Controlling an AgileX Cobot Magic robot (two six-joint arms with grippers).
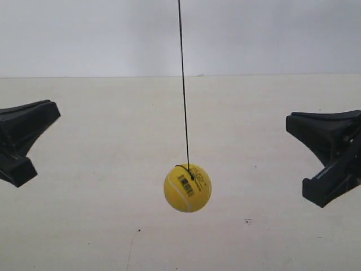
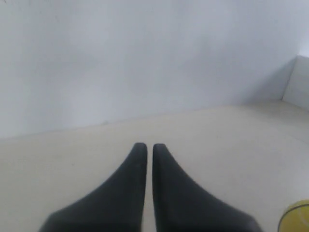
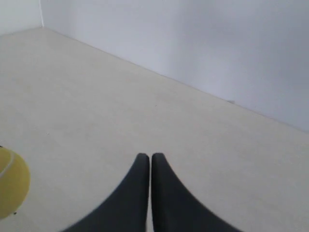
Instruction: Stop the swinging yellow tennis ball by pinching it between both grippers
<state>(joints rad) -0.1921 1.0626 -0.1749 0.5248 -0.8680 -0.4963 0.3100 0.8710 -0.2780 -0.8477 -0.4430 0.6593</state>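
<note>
The yellow tennis ball (image 1: pixel 187 187) hangs on a thin black string (image 1: pixel 184 84) above the pale table, its barcode label facing the exterior camera. The black tapered gripper at the exterior view's left (image 1: pixel 54 110) and the one at that view's right (image 1: pixel 289 123) point inward, both well apart from the ball and higher than it. In the left wrist view my left gripper (image 2: pixel 146 147) is shut on nothing, and a sliver of the ball (image 2: pixel 296 218) shows at the frame edge. My right gripper (image 3: pixel 147 158) is also shut and holds nothing, with the ball (image 3: pixel 11 189) off to one side.
A pale beige table top (image 1: pixel 84 226) lies under the ball and a plain white wall (image 1: pixel 271 34) stands behind it. A small dark speck (image 1: pixel 247 221) marks the table. A side wall corner (image 2: pixel 295 79) shows in the left wrist view.
</note>
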